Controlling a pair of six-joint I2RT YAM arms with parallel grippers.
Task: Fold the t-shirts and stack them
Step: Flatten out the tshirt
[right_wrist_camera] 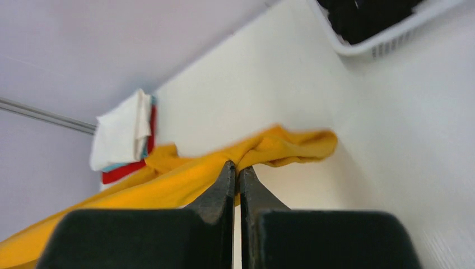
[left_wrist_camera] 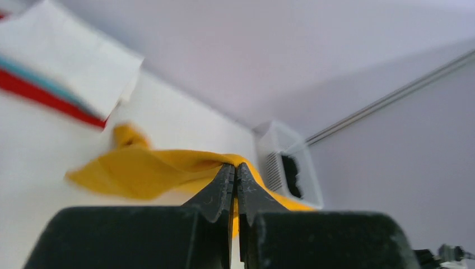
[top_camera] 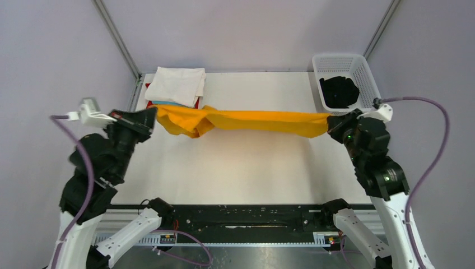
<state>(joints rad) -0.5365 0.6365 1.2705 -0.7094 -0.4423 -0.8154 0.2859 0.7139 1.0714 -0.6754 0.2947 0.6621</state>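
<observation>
Top external: left gripper point(top_camera: 152, 116) and right gripper point(top_camera: 331, 124) pinch yellow t-shirt point(top_camera: 257, 120)

Open table point(top_camera: 235, 174) nearside — basket point(top_camera: 368, 72), shirt stack point(top_camera: 178, 85) behind

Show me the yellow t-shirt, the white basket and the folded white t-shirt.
yellow t-shirt point(top_camera: 263, 120), top external view, middle of the stretched cloth.
white lattice basket point(top_camera: 339, 56), top external view, far rim.
folded white t-shirt point(top_camera: 178, 85), top external view, centre of its top face.
</observation>
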